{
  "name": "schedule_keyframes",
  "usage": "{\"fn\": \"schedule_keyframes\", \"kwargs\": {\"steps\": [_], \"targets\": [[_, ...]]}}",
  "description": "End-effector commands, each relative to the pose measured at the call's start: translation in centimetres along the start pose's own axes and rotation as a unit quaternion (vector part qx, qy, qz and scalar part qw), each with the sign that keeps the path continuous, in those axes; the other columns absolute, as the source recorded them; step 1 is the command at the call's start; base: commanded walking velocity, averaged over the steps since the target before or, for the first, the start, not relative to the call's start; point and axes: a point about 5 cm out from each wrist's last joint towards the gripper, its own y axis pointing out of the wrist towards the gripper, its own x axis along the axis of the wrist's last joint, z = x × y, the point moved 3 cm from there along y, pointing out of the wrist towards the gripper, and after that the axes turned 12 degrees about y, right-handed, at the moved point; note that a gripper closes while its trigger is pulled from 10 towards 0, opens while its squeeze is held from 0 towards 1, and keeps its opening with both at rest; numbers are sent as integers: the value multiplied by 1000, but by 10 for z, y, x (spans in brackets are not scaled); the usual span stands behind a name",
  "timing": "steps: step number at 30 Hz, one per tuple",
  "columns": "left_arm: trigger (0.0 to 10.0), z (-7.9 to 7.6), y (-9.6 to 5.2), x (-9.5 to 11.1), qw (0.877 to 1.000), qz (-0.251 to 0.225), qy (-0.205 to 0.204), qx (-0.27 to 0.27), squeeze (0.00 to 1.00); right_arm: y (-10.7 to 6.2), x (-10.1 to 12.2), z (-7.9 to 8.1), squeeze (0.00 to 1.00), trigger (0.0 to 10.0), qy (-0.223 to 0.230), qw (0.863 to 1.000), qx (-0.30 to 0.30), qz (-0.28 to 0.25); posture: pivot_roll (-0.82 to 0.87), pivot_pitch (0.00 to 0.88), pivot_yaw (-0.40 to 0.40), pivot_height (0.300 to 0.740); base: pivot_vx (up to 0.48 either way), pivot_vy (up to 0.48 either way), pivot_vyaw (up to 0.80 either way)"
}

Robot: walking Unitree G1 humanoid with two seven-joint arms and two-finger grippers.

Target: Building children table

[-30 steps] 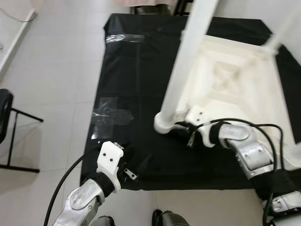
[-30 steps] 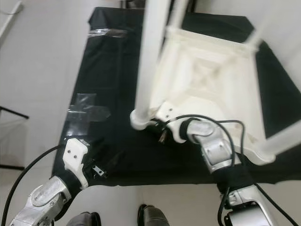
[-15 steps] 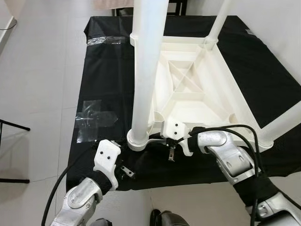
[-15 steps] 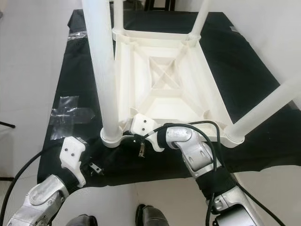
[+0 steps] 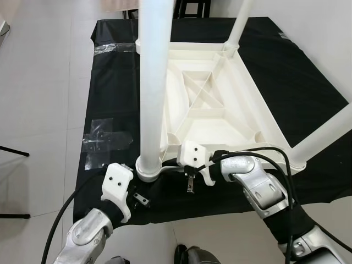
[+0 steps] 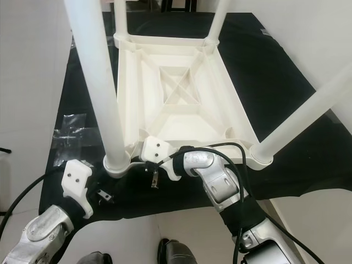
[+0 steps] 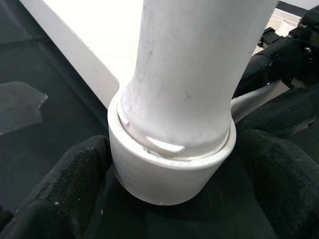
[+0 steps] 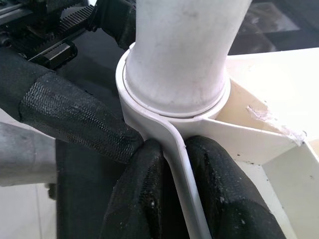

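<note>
The little white table lies upside down on a black cloth over a raised surface, with its legs sticking up. The leg at the near left corner stands in its round socket. The right gripper is squeezed shut on the thin white wall of the table's edge, right next to that socket, with one finger on each side of the wall. The left gripper is open wide, and its two black fingers sit on either side of the socket's bottom, close to it but maybe not pressing yet. I think the job now is to make this leg sit tight. To do it well, the right gripper should hold the table firm so it cannot slide, and the left gripper should close slowly, keeping the leg straight up so it does not tip or pop out.
</note>
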Motion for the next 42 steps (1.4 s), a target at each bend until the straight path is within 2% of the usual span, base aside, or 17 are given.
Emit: {"fn": "schedule_keyframes", "kwargs": {"steps": [1, 6, 7, 8, 10, 11, 15, 16, 17, 18, 25, 32, 33, 34, 35, 36, 42], "targets": [[10000, -15, 6, 0, 999, -1, -7, -35, 0, 20, 47, 52, 0, 0, -40, 980, 158, -115, 115, 176, -76, 740, 0, 0, 0], [10000, -15, 7, 0, 999, -2, -6, -38, 0, 26, 48, 46, 0, 0, -45, 983, 136, -116, 116, 173, -72, 740, 0, 0, 0], [10000, -15, 8, 0, 999, -2, -6, -38, 0, 33, 49, 41, 0, 2706, -51, 986, 109, -115, 120, 171, -72, 740, 0, 0, 0], [10000, -15, 8, 0, 999, -3, -5, -37, 0, 39, 52, 40, 0, 4078, -48, 987, 99, -120, 124, 171, -73, 740, 0, 0, 0], [10000, -14, 8, 1, 999, -3, -5, -36, 0, 42, 54, 40, 0, 4078, -45, 987, 94, -125, 124, 171, -73, 740, 0, 0, 0], [10000, -14, 8, 1, 999, -3, -4, -35, 0, 47, 56, 42, 0, 10000, -45, 986, 95, -128, 126, 171, -73, 740, 0, 0, 0], [10000, -13, 8, 1, 999, -4, -4, -33, 0, 53, 58, 44, 0, 10000, -40, 986, 88, -132, 127, 171, -72, 740, 0, 0, 0], [10000, -13, 8, 2, 999, -4, -4, -32, 0, 53, 59, 41, 714, 10000, -33, 987, 82, -136, 126, 171, -72, 740, 0, 0, 0], [10000, -13, 8, 2, 999, -4, -3, -32, 0, 53, 59, 39, 714, 10000, -29, 987, 78, -138, 126, 171, -72, 740, 0, 0, 0], [10000, -13, 8, 2, 1000, -5, -3, -31, 0, 51, 59, 36, 1000, 10000, -25, 987, 74, -137, 124, 171, -70, 740, 0, 0, 0], [10000, -11, 4, 4, 1000, -6, 2, -23, 0, 24, 53, 14, 1000, 10000, -28, 989, 46, -136, 116, 175, -67, 740, 0, 0, 0], [10000, -18, -10, 14, 999, -15, 4, -34, 0, -29, 36, 3, 1000, 10000, -23, 993, 42, -112, 112, 184, -65, 740, 0, 0, 0], [10000, -18, -12, 17, 999, -17, 3, -35, 0, -42, 32, 2, 792, 10000, -20, 994, 38, -104, 107, 185, -62, 740, 0, 0, 0], [10000, -18, -12, 17, 999, -17, 3, -35, 0, -42, 32, 2, 792, 10000, -20, 994, 38, -104, 107, 185, -62, 740, 0, 0, 0], [10000, -18, -13, 18, 999, -20, 2, -34, 0, -50, 30, 1, 263, 10000, -18, 994, 34, -99, 107, 185, -62, 740, 0, 0, 0], [10000, -17, -13, 19, 999, -21, 0, -32, 0, -56, 29, 2, 0, 10000, -13, 995, 31, -97, 103, 185, -61, 740, 0, 0, 0], [10000, -14, -13, 20, 999, -21, -1, -29, 0, -65, 25, 9, 0, 10000, 3, 995, 25, -93, 90, 185, -61, 740, 0, 0, 0]]}}
